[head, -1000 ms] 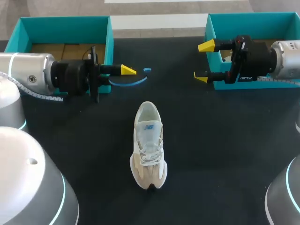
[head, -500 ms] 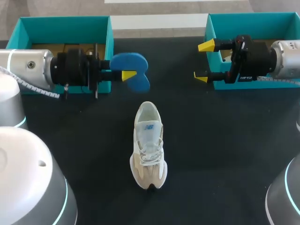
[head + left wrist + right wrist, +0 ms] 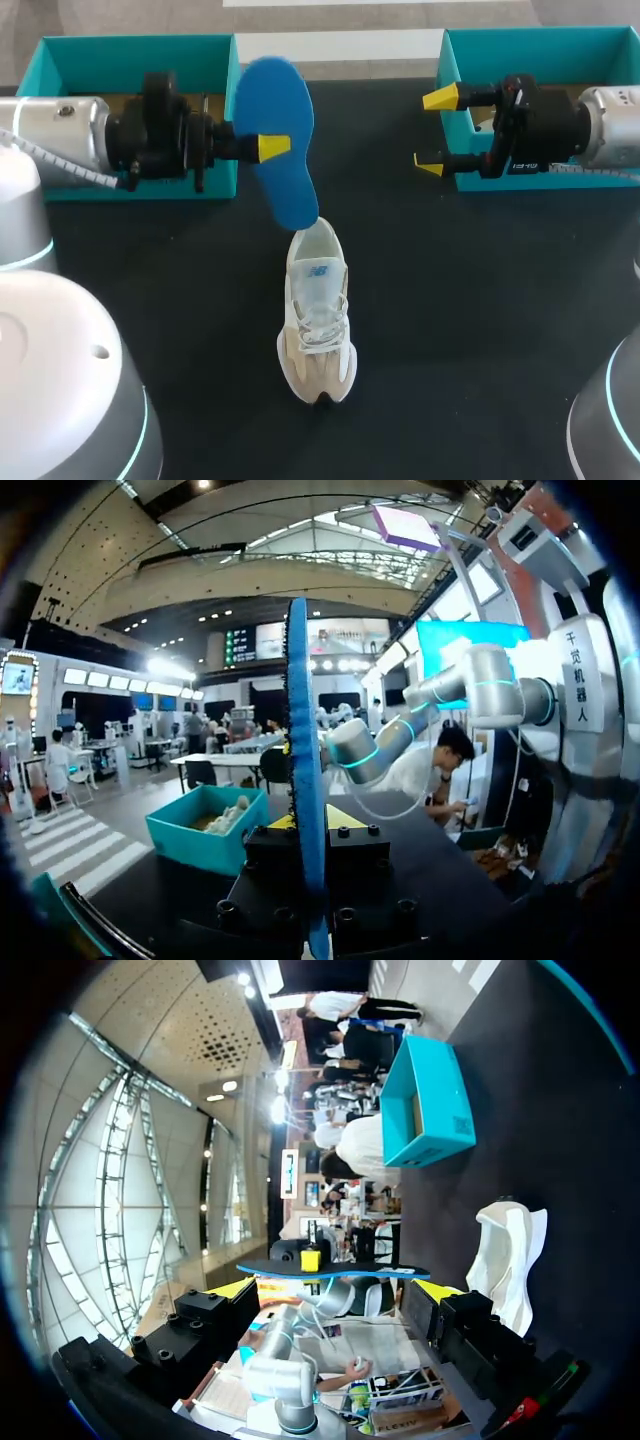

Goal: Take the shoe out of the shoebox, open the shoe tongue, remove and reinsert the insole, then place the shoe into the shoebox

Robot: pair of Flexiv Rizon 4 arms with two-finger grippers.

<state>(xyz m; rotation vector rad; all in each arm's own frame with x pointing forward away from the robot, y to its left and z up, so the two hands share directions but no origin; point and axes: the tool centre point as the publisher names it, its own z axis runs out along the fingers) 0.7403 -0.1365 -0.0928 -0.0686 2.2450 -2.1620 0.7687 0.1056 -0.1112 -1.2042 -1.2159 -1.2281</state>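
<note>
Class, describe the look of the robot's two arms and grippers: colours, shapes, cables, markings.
Left arm and right arm: silver-grey cylinders, rounded joints with thin cyan rings. Left gripper and right gripper: black bodies, yellow wedge tips. A white ribbed cable runs along the left arm.

place: a robot stand in a large exhibition-type hall
table: matte black work surface (image 3: pixel 480 300)
arms: grey cylindrical left arm (image 3: pixel 55 135), right arm (image 3: pixel 612 115)
roof: high arched glass-and-steel ceiling (image 3: pixel 110 1160)

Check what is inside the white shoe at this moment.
In the shoe, only pale lining shows at the heel opening. The blue insole is outside, held in the left claw. The tongue and laces hide the forefoot.
</note>
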